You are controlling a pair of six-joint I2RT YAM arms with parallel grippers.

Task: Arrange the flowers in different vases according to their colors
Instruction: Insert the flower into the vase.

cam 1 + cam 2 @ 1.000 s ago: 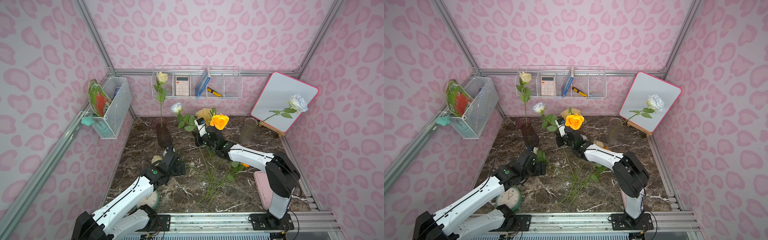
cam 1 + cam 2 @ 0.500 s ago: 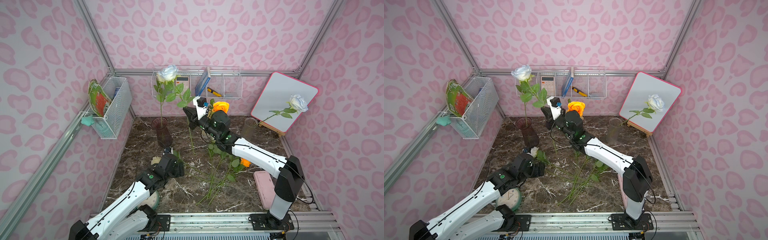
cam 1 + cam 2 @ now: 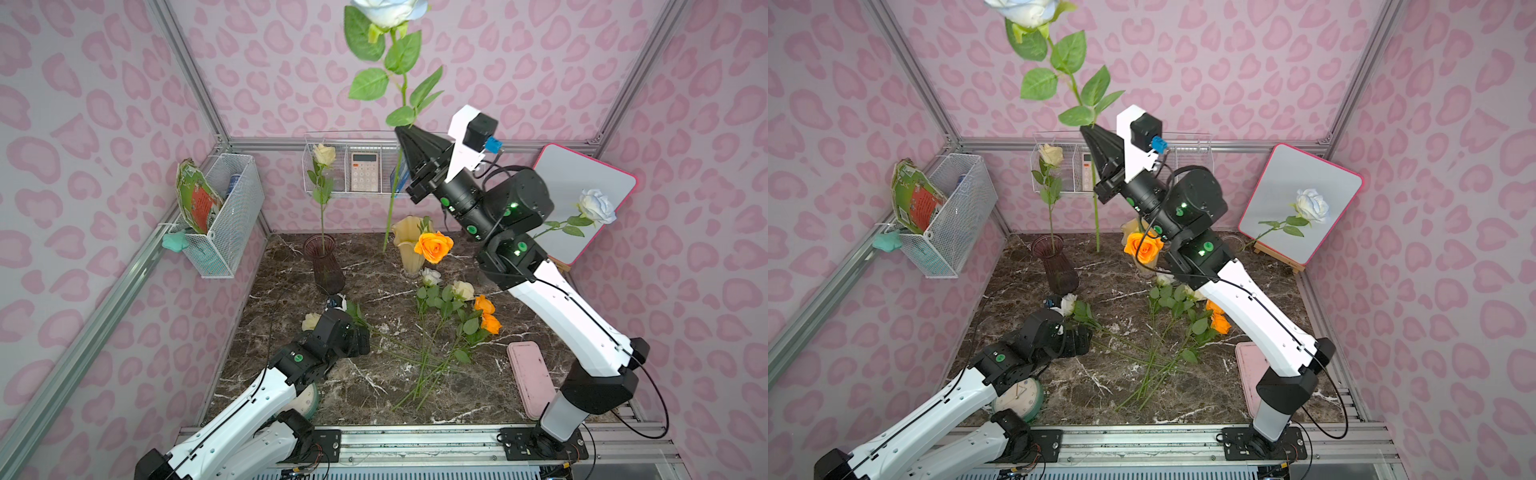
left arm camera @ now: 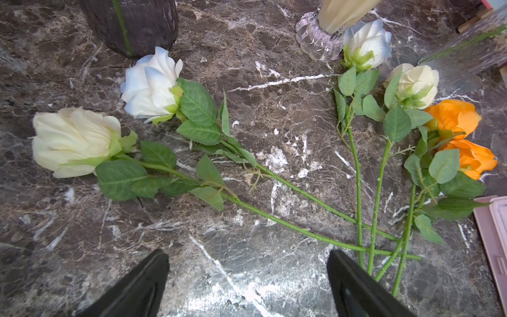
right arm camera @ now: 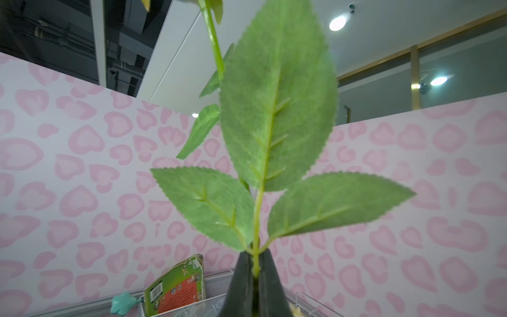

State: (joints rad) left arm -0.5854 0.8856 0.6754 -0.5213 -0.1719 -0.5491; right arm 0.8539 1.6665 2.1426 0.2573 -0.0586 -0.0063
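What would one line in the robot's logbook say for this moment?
right gripper: shut on pale-blue rose, raised high | left gripper: open over table roses | dark vase: one cream rose

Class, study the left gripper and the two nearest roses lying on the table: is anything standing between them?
Nothing visible. The open left gripper faces bare table, then the cream rose and the white rose directly; their stems run just beyond its fingertips.
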